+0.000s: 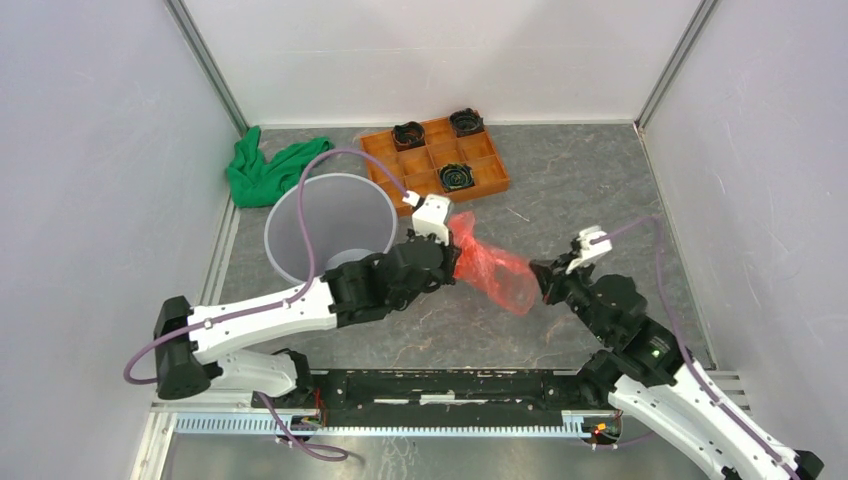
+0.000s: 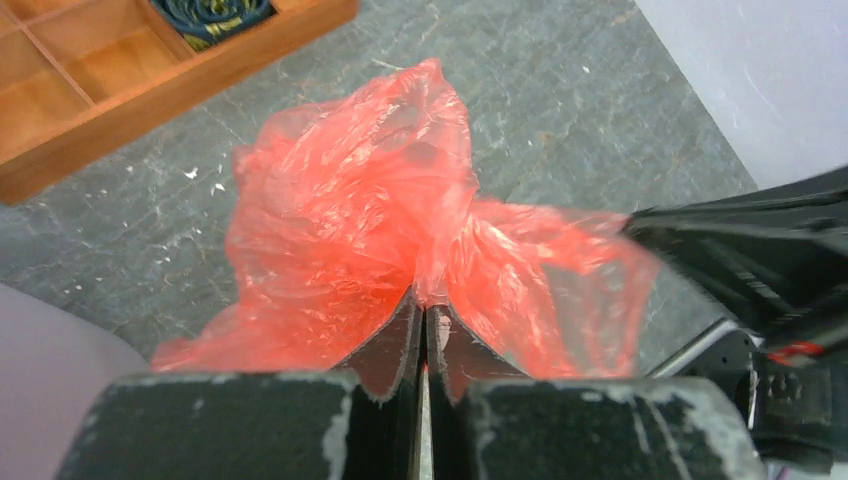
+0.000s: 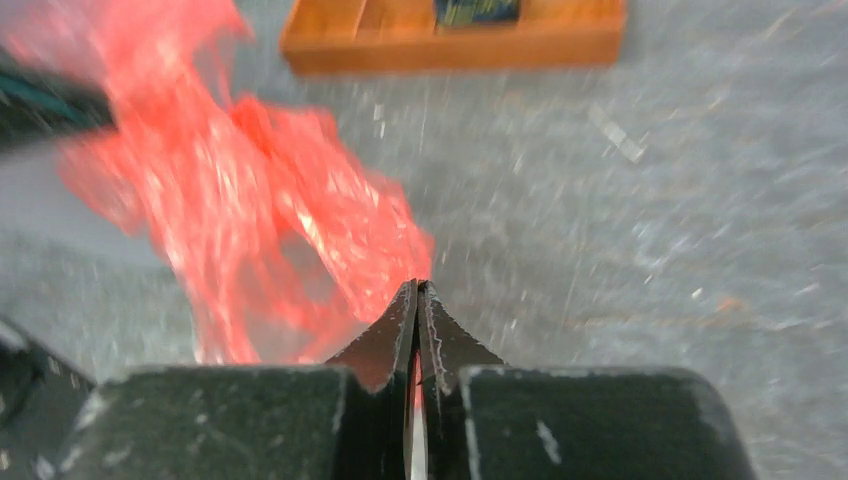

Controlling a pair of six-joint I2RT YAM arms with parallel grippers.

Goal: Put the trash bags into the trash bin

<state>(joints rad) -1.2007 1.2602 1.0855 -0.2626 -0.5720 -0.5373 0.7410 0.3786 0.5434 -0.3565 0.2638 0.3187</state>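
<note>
Slack matters: left gripper [image 2: 421,305] and right gripper [image 3: 417,292], both pinched shut on the translucent red plastic bag [image 1: 497,270], should travel together toward the round light-grey bin [image 1: 330,210] at centre-left.

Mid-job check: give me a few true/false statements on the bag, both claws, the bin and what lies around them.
1. The left claw is shut on the red bag. True.
2. The right claw is open and clear of the bag. False: it is shut, pinching the bag's other end.
3. The bag lies inside the grey bin. False: it hangs between the two claws, above the table, to the right of the bin.
4. The green cloth is in the bin. False: it lies on the table beside the bin, at the far left.
5. The orange tray holds dark items in three compartments. True.
</note>
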